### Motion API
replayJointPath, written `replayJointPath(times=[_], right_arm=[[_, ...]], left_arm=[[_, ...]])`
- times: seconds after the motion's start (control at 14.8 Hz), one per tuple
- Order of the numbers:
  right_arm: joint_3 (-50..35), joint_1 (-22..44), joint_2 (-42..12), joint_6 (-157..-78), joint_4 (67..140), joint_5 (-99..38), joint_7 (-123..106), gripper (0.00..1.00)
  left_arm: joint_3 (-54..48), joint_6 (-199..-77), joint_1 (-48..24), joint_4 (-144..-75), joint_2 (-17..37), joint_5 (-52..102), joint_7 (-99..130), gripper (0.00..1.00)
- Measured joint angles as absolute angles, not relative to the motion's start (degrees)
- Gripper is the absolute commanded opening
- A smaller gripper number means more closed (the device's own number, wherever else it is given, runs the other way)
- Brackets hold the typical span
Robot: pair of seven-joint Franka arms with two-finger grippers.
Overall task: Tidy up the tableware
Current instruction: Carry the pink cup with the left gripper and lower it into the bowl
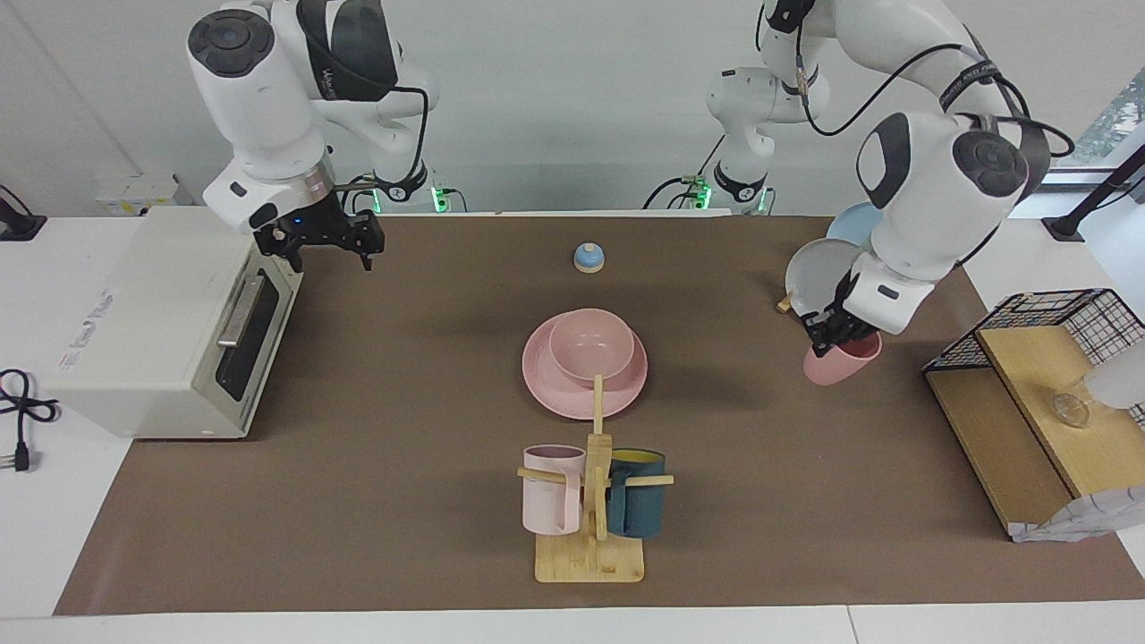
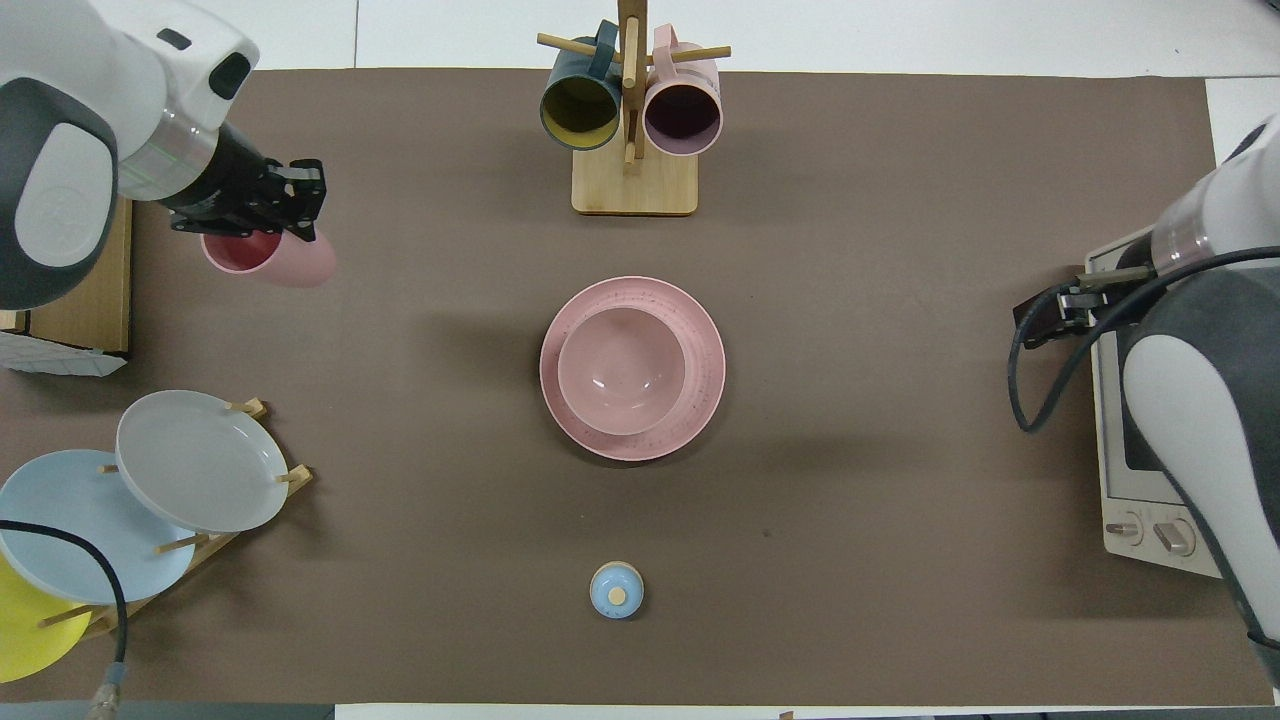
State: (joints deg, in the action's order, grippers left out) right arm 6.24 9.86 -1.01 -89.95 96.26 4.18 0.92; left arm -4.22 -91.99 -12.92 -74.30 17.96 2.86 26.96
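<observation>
The pink plate (image 1: 556, 395) lies at the middle of the brown mat, and the pink bowl (image 1: 591, 345) sits upright on it; both also show in the overhead view, plate (image 2: 703, 398) and bowl (image 2: 620, 370). My left gripper (image 1: 836, 344) is shut on the rim of the pink cup (image 1: 843, 364), which hangs tilted, toward the left arm's end of the table. In the overhead view the left gripper (image 2: 268, 226) is above the cup (image 2: 290, 262). My right gripper (image 1: 327, 255) is open and empty, waiting over the mat by the toaster oven's door; it also shows in the overhead view (image 2: 1045, 318).
A wooden mug rack (image 1: 590, 559) with a pale pink mug (image 1: 550, 490) and a teal mug (image 1: 637, 505) stands farther from the robots than the plate. A rack of plates, grey (image 2: 200, 460) among them, a blue bell (image 1: 589, 258), a toaster oven (image 1: 161, 331) and a wire-and-wood shelf (image 1: 1029, 420) are around.
</observation>
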Motion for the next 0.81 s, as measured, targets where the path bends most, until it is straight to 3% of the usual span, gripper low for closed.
replayJointPath(times=[0.34,0.81], right_arm=[[6.64,9.47,-0.53,-89.97,96.94,4.05,-0.03,1.0],[6.59,7.77,-0.38,-90.0,96.94,3.93,-0.04,1.0]], left_arm=[[-4.44,-95.36,-26.74,-71.14,21.3,4.77,46.12,0.0],[-4.26,-106.81,-35.03,-81.23,23.74,4.79,57.3,0.0]])
